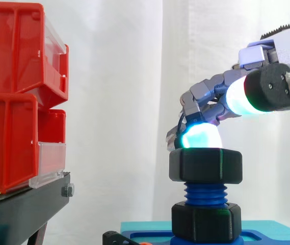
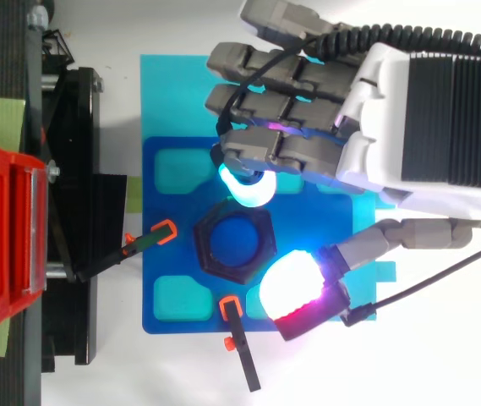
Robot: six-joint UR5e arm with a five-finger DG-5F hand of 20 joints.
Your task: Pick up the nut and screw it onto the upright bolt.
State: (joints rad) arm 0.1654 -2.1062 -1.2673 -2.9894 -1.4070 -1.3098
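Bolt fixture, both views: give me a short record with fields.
upper nut: black, hexagonal, on the bolt's top, level
bolt: blue, upright, bare thread showing between the two nuts
lower nut: black, at the bolt's foot
base plate: blue, under the bolt
hand: to the right of the upper nut; grip unclear
red bins: stacked at left, apart from the work
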